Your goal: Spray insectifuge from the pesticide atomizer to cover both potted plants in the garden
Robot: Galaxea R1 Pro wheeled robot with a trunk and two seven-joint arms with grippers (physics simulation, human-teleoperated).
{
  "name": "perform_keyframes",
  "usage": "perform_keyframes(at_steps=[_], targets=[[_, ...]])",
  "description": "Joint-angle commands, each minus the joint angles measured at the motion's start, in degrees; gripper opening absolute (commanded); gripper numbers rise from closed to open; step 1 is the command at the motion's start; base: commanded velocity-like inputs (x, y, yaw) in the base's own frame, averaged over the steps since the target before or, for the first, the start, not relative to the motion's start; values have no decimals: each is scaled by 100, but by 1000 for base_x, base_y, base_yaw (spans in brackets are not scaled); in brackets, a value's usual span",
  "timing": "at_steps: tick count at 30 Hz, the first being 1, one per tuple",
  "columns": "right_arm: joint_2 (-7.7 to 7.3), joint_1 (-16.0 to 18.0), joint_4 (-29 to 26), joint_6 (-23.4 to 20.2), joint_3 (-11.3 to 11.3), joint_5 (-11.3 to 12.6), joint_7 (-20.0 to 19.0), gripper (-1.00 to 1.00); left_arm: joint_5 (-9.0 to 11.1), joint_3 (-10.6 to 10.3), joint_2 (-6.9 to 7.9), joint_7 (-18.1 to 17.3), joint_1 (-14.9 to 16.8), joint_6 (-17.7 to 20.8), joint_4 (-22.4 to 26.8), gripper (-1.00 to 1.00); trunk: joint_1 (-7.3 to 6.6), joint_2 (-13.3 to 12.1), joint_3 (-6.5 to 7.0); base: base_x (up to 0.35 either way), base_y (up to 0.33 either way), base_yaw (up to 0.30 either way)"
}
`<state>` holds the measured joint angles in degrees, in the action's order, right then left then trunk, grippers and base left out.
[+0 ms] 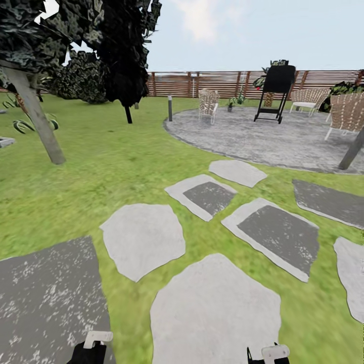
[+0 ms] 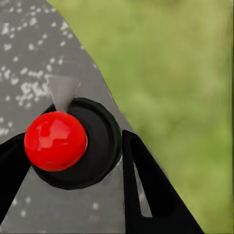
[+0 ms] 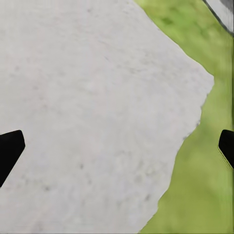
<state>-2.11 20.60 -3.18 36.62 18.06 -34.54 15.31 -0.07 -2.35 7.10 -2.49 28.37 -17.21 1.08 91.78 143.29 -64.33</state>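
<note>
the lawn (image 1: 101, 167) is being crossed by stepping stones (image 1: 144, 237) toward a patio (image 1: 263, 136); the right gripper (image 3: 117, 146) is being held spread over one stone, while the left gripper (image 2: 73, 165) is being kept pinched on a red-capped black object (image 2: 56, 141).

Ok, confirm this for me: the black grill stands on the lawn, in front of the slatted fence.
Not quite. The black grill stands on the round grey patio, not on the lawn. The rest holds: it is in front of the slatted fence. The head view shows this.

Rough stone slabs (image 1: 143, 237), slatted wooden fence (image 1: 217, 83)
</note>
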Motion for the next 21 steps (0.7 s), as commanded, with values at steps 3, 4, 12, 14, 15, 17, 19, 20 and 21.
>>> perform_keyframes(at_steps=[3,4,12,14,15,17,19,20,21], targets=[[0,6,10,12,22,-58,42,100,-1,-20,2,-6,1,-19,-3,-100,2,2,-5,337,79,-287],[0,6,10,12,22,-58,42,100,-1,-20,2,-6,1,-19,-3,-100,2,2,-5,337,79,-288],[0,6,10,12,22,-58,42,100,-1,-20,2,-6,1,-19,-3,-100,2,2,-5,337,79,-288],[0,6,12,12,22,-59,39,100,-1,-20,2,-6,1,-19,-3,-100,2,2,-5,337,79,-288],[0,6,11,12,22,-60,40,100,-1,-20,1,-6,1,-19,-3,-100,2,2,-5,337,79,-288],[0,6,11,12,22,-60,40,100,-1,-20,1,-6,1,-19,-3,-100,2,2,-5,337,79,-287],[0,6,10,12,22,-61,41,100,-1,-20,-2,-6,1,-19,-3,-100,2,2,-5,337,79,-278],[0,6,10,12,22,-61,42,100,-1,-20,-4,-6,1,-19,-3,-100,2,2,-5,337,79,-255],[0,6,10,12,22,-62,42,100,-1,-20,-5,-6,1,-19,-3,-100,2,2,-5,337,77,-203]])
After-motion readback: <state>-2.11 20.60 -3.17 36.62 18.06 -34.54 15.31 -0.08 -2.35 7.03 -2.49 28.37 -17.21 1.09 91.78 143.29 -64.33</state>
